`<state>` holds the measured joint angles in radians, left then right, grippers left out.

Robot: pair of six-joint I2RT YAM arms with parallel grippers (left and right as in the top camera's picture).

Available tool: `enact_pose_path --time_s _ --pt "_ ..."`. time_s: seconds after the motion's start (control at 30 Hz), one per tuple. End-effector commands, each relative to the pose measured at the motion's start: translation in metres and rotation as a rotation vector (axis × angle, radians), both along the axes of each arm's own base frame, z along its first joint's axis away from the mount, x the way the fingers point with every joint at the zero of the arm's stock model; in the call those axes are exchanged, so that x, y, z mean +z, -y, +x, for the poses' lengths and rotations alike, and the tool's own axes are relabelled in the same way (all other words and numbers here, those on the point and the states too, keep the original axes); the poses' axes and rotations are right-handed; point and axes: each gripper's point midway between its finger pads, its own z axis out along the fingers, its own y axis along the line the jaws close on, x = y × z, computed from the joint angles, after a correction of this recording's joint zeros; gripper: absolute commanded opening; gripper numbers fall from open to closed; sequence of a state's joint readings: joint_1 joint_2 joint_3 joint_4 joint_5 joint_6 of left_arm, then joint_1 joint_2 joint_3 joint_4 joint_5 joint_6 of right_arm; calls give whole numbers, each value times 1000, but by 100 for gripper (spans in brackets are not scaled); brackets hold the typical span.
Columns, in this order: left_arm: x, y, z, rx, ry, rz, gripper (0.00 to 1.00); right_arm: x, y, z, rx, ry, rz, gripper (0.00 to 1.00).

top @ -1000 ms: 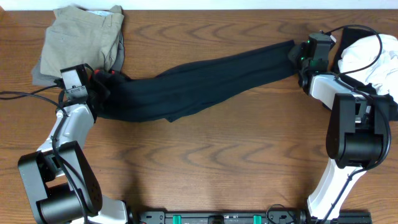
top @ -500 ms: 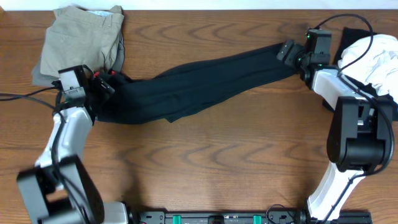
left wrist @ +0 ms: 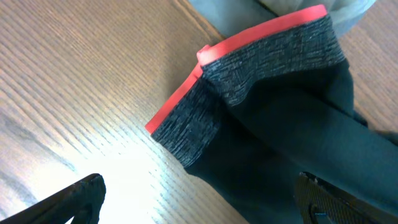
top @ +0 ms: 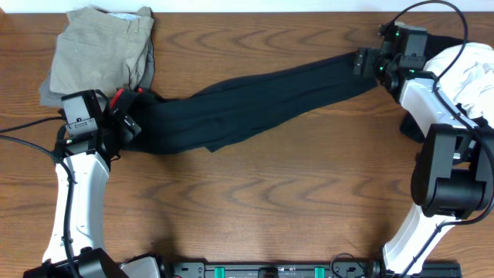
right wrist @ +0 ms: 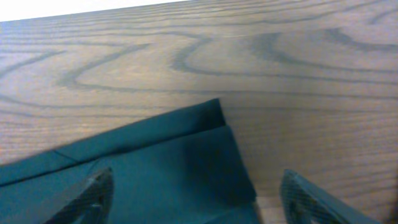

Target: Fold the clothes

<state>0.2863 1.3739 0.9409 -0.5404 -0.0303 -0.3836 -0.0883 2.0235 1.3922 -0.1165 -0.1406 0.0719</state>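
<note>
left edge: left gripper [left wrist: 205, 199] spread wide over waistband [left wrist: 249, 56] of dark trousers [top: 247, 104] | far right corner: right gripper [right wrist: 193, 193] spread wide over hem [right wrist: 205, 143]

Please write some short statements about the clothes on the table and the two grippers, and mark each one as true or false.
1. The dark pants lie stretched across the table, with the waistband at the left gripper. True.
2. The waistband has a blue edge. False: the edge is red.
3. The left gripper has its fingers shut on the waistband. False: the fingers are wide apart, and the waistband lies ahead of them.
4. The right gripper is open at the leg end. True.
5. The white garment lies on the left gripper's side. False: it lies on the right gripper's side; the khaki garment lies on the left.
</note>
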Motion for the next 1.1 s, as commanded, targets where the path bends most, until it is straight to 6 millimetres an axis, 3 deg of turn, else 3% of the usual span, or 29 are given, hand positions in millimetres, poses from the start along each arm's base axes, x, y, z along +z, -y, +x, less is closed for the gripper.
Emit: enact_pose_path --time_s 0.0,0.33,0.4,0.67,0.9,1.07 --pt "0 -4 1 -14 -15 20 98 7 5 4 41 22 -45 77" --pt "-2 -3 -2 -14 -27 16 98 -50 3 6 43 -53 -16 75" --pt "-3 -3 -4 -14 -38 13 98 -58 3 7 36 -59 -12 78" --pt "-5 -1 -8 -15 -56 8 98 -83 6 12 -3 -66 7 76" --pt "-5 -1 -8 -14 -58 7 98 -103 1 2 0 -131 39 59" --pt "-5 -1 -8 -14 -58 7 98 -112 -2 -10 -6 -194 67 33"
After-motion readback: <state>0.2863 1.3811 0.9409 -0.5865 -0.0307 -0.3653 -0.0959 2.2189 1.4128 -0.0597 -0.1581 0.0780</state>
